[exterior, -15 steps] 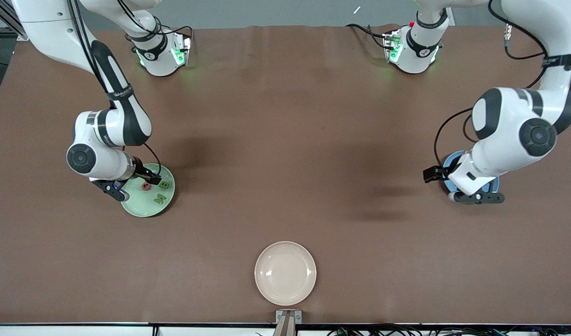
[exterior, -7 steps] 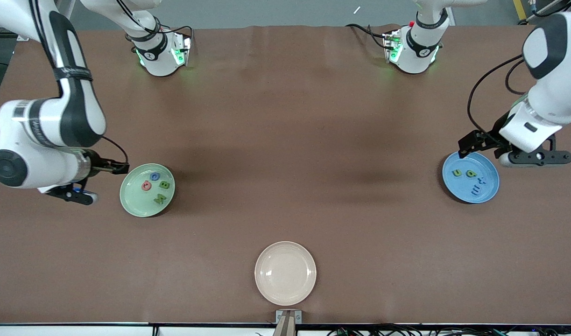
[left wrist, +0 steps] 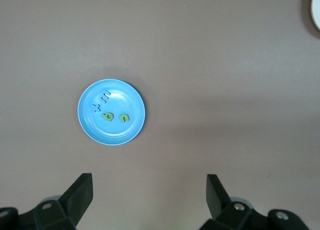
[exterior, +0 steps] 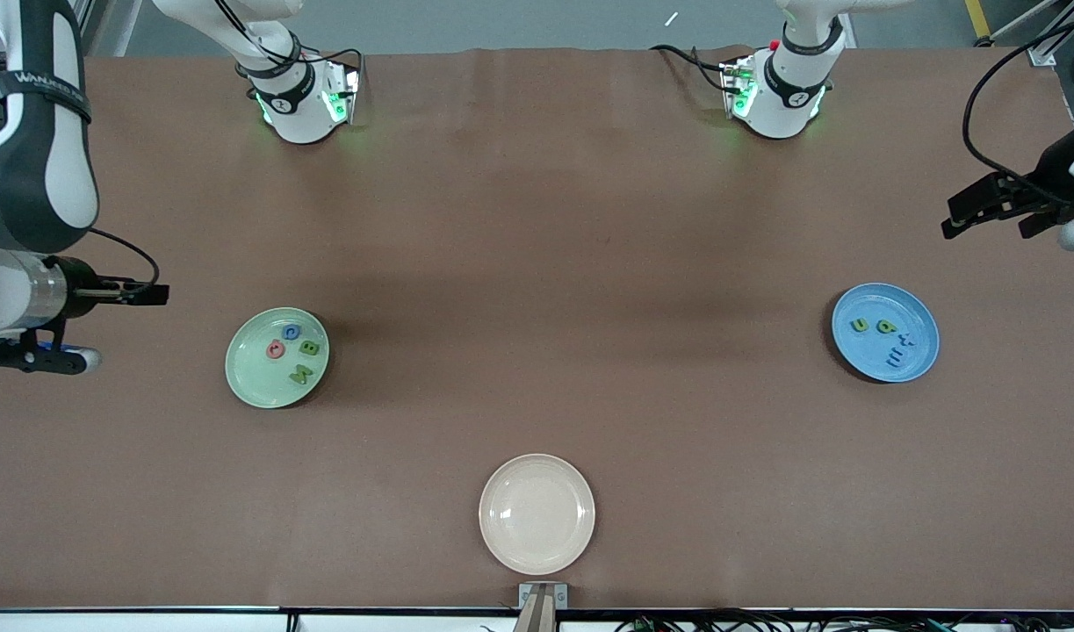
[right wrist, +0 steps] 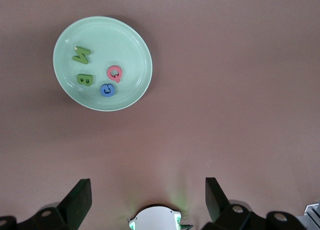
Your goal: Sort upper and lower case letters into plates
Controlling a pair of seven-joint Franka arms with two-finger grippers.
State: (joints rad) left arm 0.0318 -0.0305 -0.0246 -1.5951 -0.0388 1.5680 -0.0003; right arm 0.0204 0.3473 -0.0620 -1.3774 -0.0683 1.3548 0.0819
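Observation:
The pale green plate (exterior: pixel 251 379) lies toward the right arm's end of the table. It holds capitals: a blue C (exterior: pixel 291 332), a pinkish-red Q (exterior: pixel 275 349), a green B (exterior: pixel 309 348) and a green M (exterior: pixel 300 376). The bright blue plate (exterior: pixel 921 349) lies toward the left arm's end with two green small letters (exterior: pixel 860 325) and two blue ones (exterior: pixel 893 358). My right gripper (right wrist: pixel 148 202) hangs open and empty high over the table, off to one side of the green plate (right wrist: pixel 132 49). My left gripper (left wrist: pixel 149 200) is open and empty, high up and clear of the blue plate (left wrist: pixel 132 129).
A cream-beige plate (exterior: pixel 537 465) with nothing in it sits near the table's front edge, midway between the two ends. The arm bases (exterior: pixel 304 101) stand at the table's back edge. Bare brown tabletop stretches between the plates.
Both arms have lifted off their plates and swung out toward the table's ends. The letters in both plates now show in full; nothing in the plates has moved.

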